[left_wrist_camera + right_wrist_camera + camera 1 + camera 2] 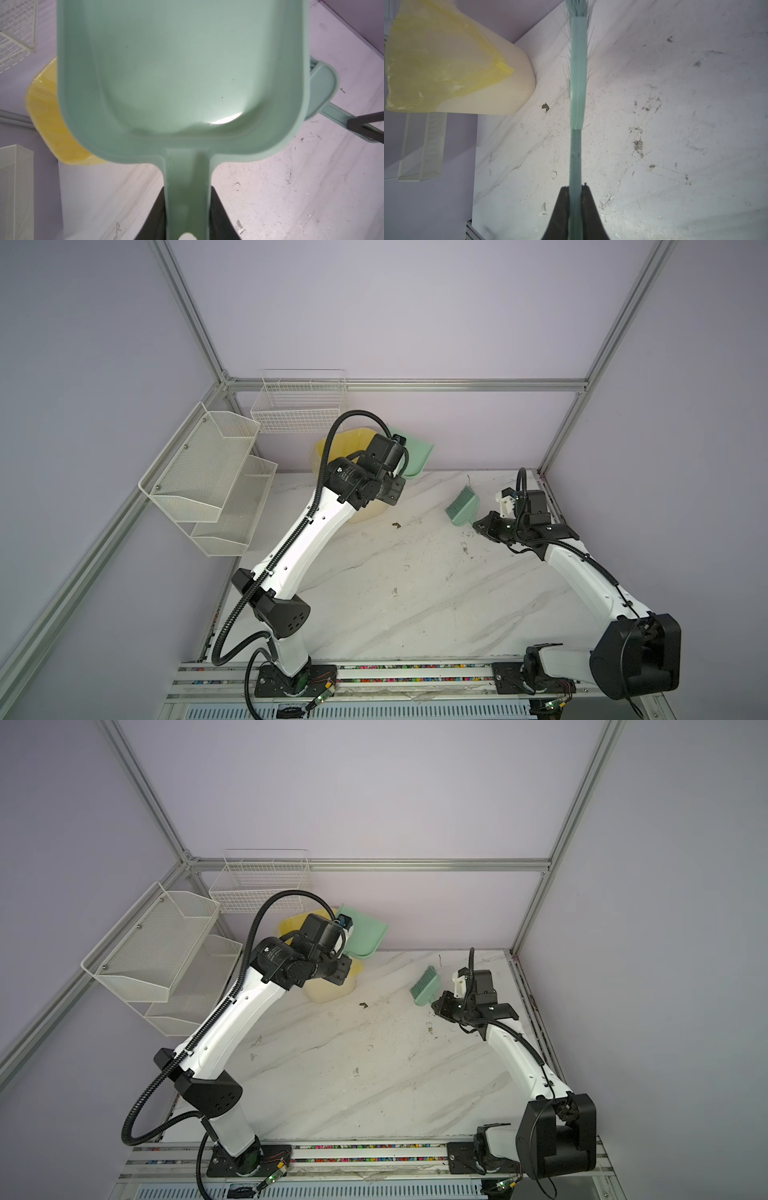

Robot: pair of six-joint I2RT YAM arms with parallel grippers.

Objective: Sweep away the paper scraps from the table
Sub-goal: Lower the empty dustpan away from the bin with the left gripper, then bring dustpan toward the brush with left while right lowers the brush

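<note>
— Dustpan (187, 72): where is it?
— Mint-green, clamped by its handle in the left tool (188, 207) and raised partly over the yellow-lined bin (365, 516) at the back of the marble surface (415, 593).
— And the right tool (575, 199)?
— Pinched tight on the handle of the matching brush (463, 506), near the right rear corner, well apart from the bin.
— Paper scraps?
— Cannot tell where they are. A dark greenish speck (395, 524) lies near the bin.

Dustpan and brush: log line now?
left end effector: grips dustpan, empty, by bin | right end effector: grips brush | table: no scraps seen
</note>
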